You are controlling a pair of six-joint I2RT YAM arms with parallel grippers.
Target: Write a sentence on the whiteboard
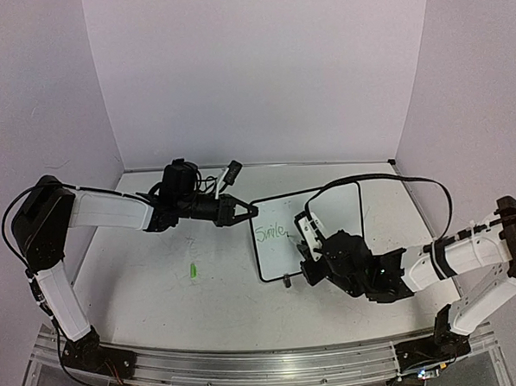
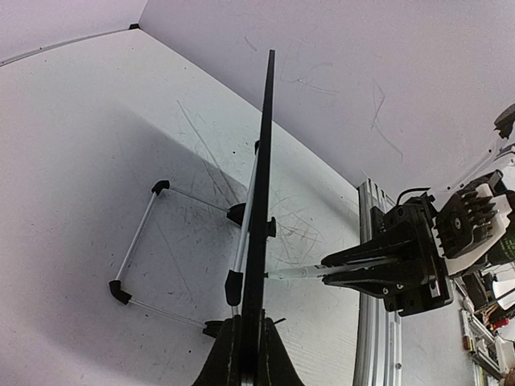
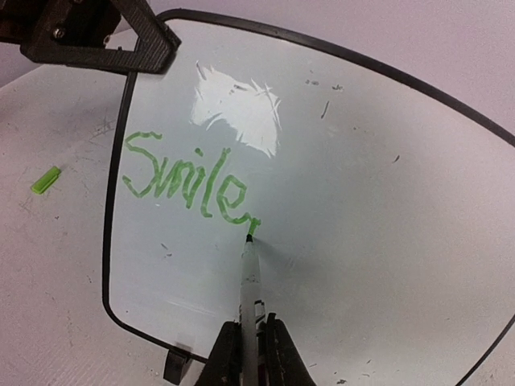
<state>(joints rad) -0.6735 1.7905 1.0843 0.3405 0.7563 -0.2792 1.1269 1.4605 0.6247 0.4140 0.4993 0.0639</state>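
The whiteboard [image 1: 328,215] stands tilted at mid table, white with a thin black frame. Green cursive on it reads "Smile," [image 3: 185,181], on the left part only. My left gripper [image 1: 250,212] is shut on the board's upper left edge; in the left wrist view [image 2: 249,322] the board [image 2: 261,161] shows edge on between the jaws. My right gripper [image 3: 251,328] is shut on a white marker [image 3: 249,277], whose dark tip touches the board just after the "e". The marker [image 2: 310,273] and the right gripper [image 2: 378,265] also show in the left wrist view.
A green marker cap [image 1: 194,270] lies on the table left of the board and also shows in the right wrist view [image 3: 46,179]. The board's wire stand [image 2: 137,233] reaches out behind it. A black clip foot [image 3: 177,366] sits at the bottom edge. Faint scribbles mark the tabletop.
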